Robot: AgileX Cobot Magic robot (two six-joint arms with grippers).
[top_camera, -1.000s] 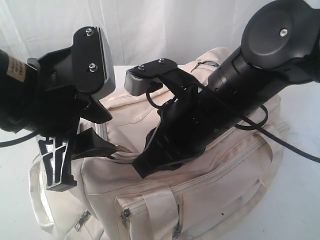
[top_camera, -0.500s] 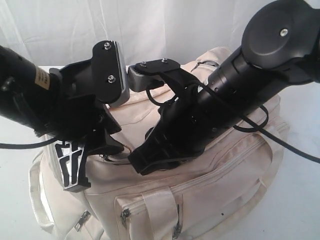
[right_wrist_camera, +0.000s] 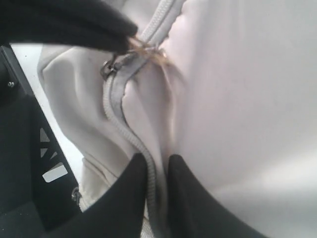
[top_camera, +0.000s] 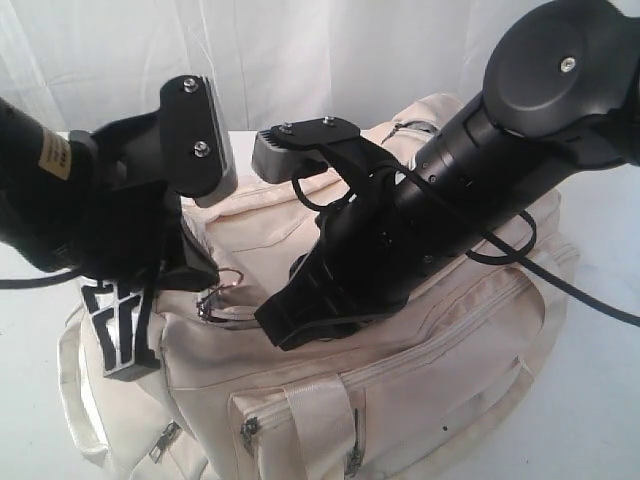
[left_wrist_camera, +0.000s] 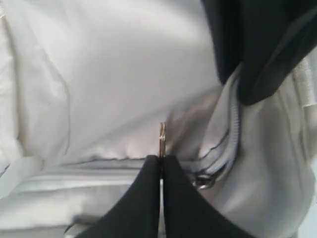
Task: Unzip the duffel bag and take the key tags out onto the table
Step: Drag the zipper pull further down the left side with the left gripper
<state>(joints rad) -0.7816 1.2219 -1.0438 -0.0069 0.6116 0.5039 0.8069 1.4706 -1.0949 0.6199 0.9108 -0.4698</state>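
The bag sat on the white worktop under both arms. No tags showed anywhere, so I took them to be inside. The left claw was pressed together at the near end of the top zip, with a thin sliver of metal standing out from between its tips. That sliver looked to me like the zip's pull, though a small slider lay just beside the tips and I could not tell how the two joined. The right claw had come down further along the same seam, its tips still part open with a fold of cloth and zip tape lying between them, not yet gripped. What I could see of the zip looked shut, so I judged the unzipping had barely begun. To do it well, the left arm needed to draw the pull along the line of the teeth, low and level, not up and away, since so thin a bite could slip out. The right needed to close its tips and hold the pinch firm and a little taut against that draw. Otherwise the soft cloth might bunch ahead of the slider and jam it, or the whole bag might slide across the worktop.
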